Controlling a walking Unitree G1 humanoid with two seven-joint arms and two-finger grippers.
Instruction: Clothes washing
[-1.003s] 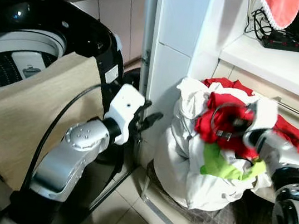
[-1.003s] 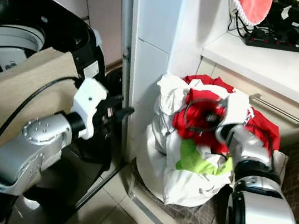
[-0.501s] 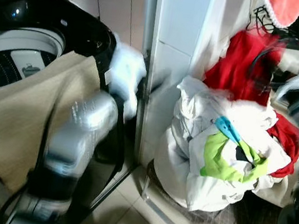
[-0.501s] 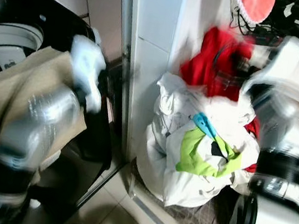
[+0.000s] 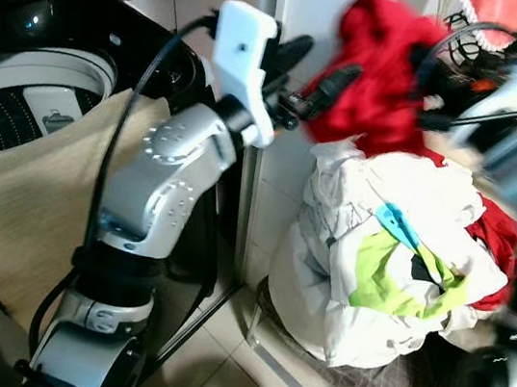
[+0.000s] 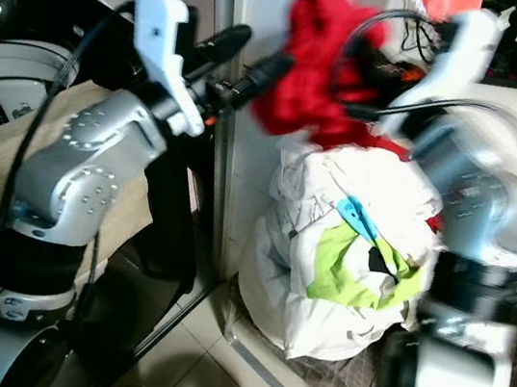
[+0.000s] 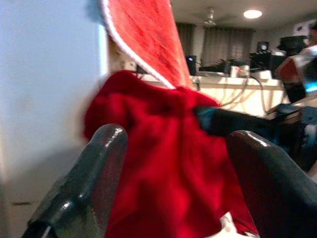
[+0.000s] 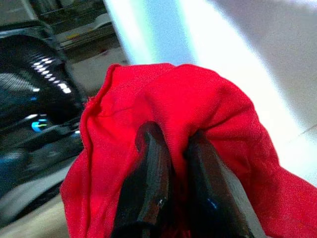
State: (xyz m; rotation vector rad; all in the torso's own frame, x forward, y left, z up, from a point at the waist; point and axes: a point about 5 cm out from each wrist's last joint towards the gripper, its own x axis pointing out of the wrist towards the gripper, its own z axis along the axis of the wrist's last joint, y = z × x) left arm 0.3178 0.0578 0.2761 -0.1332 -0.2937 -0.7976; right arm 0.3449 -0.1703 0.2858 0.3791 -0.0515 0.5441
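1. The washing machine (image 5: 33, 72) stands at far left, a beige cloth (image 5: 34, 199) draped over its front edge.
2. The left gripper (image 5: 317, 76) is raised beside the white pillar (image 5: 291, 140), fingers spread wide, tips at the red garment (image 5: 382, 85).
3. The right gripper (image 8: 173, 163) pinches that garment, lifted above the laundry pile (image 5: 385, 261).

Tight gap by the pillar

The white pillar (image 5: 299, 83) stands between washer (image 5: 33, 72) and laundry pile (image 5: 385, 261); the raised red garment (image 5: 379, 70) and left gripper (image 5: 320, 76) crowd the space before it.
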